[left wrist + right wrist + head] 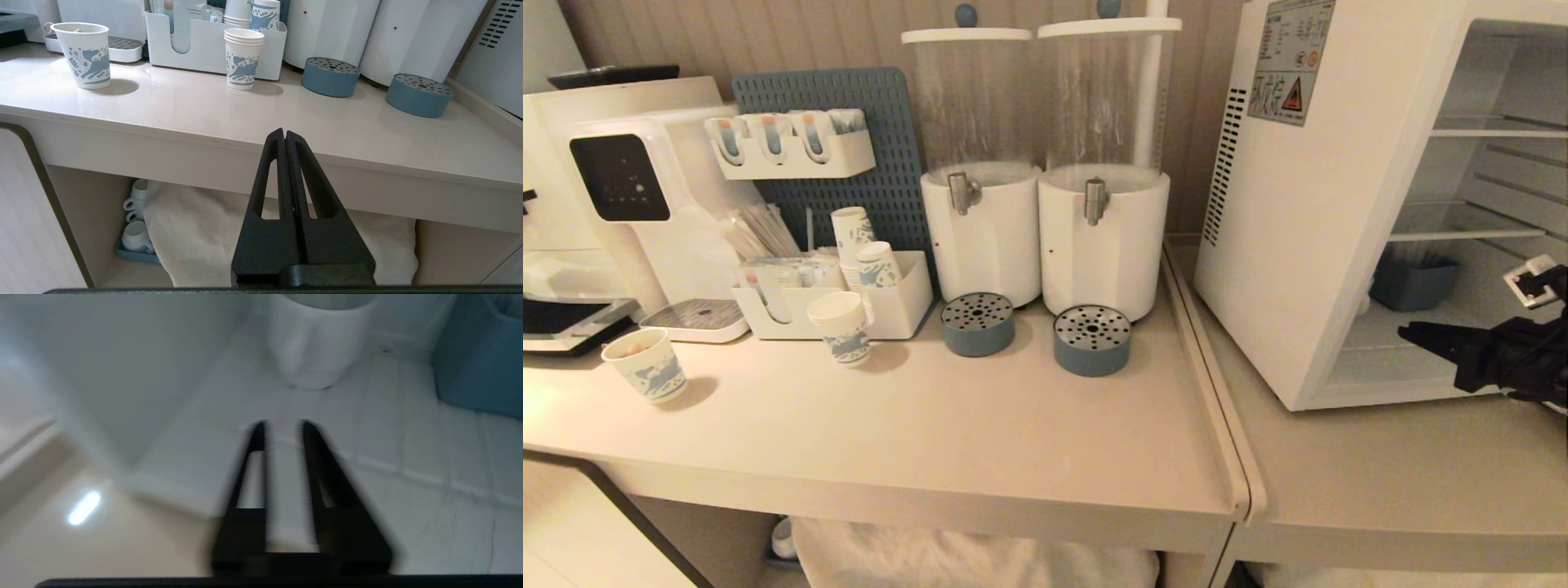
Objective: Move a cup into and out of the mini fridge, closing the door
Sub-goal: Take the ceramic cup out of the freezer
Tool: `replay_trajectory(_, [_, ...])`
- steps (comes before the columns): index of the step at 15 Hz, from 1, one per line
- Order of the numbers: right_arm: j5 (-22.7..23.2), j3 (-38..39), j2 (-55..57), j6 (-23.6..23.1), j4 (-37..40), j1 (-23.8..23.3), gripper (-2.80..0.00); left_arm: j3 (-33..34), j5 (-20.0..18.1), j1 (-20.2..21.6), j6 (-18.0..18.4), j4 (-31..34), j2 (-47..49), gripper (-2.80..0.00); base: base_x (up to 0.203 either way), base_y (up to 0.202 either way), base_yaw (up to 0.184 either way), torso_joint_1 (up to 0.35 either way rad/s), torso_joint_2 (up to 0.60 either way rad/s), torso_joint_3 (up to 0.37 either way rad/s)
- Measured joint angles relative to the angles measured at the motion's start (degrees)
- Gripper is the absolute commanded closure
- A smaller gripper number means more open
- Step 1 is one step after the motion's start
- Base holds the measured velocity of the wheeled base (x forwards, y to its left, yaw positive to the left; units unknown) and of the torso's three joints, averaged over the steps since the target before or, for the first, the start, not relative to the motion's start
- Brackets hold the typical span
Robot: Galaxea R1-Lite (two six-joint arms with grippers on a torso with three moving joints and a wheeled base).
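Right gripper [282, 428] is lining up on the cup [316, 339] inside the fridge [1307, 212].
Cup is sitting upright on the fridge floor, straight ahead of the narrowly parted, empty jaws, near but apart, blue bin [478, 363] just beside it. Left gripper [286, 141] is hanging closed by the bench [253, 118] edge, far from it.

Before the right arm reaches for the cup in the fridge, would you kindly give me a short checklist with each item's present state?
1. Right gripper fingers apart, nothing held: ok.
2. Cup upright on the mini fridge floor, ahead of the gripper: ok.
3. Fridge front open, inside reachable: ok.
4. Blue bin stands apart from the cup: ok.
5. Cup handle's side: cannot tell.
6. Left gripper shut, below the counter edge, clear of the work: ok.
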Motion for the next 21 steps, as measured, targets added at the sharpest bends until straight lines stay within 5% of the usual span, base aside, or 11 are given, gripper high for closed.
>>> replay_trajectory(5, [-4.58,-7.09,8.38,2.22,-1.64,2.51,-2.8,0.0,0.04,0.02,-0.03,-0.02,0.0,0.0,0.0,0.0,0.0,0.0,0.0,0.0])
replay_trajectory(21, [-4.79,-14.76,10.51,9.44,2.52,6.86,-2.8,0.0,0.09,0.0,-0.13,-0.05,0.0,0.0,0.0,0.0,0.0,0.0,0.0,0.0])
